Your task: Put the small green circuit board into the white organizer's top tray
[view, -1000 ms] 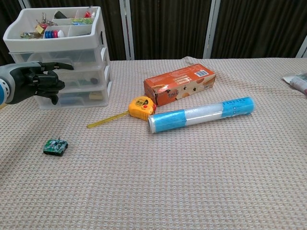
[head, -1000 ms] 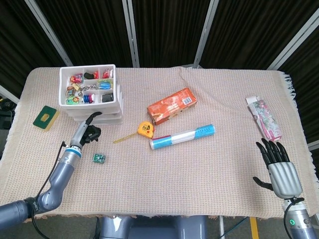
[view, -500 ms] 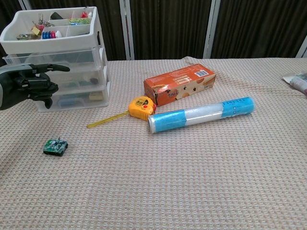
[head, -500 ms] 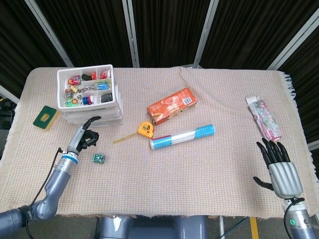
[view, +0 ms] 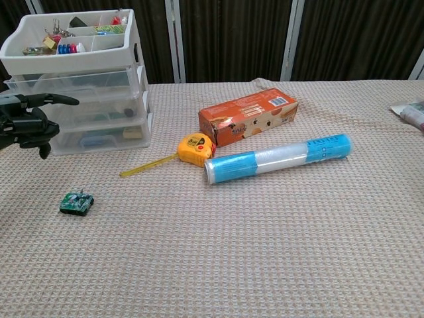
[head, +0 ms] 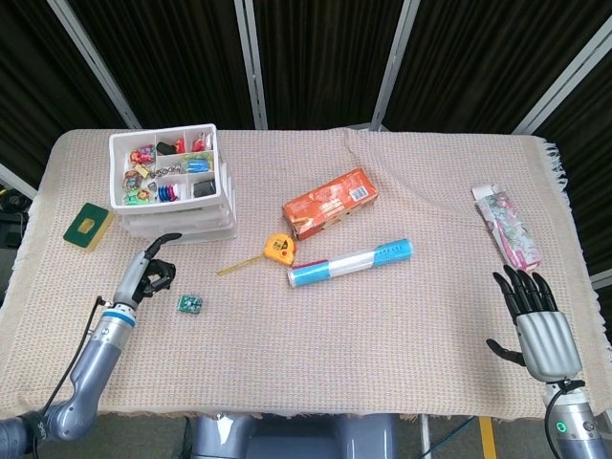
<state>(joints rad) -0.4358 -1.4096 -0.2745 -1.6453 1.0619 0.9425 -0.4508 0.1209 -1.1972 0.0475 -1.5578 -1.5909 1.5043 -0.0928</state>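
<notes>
Meanwhile the small green circuit board (head: 189,305) lies flat on the tablecloth in front of the white organizer (head: 174,184), untouched. Just beside it, the left hand (head: 150,271) hovers with fingers curled, empty. Well apart, the right hand (head: 535,320) rests open, fingers spread.

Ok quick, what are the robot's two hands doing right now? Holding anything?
Left hand: fingers curled in, holding nothing, beside the small green circuit board.
Right hand: open, fingers spread, empty.
</notes>
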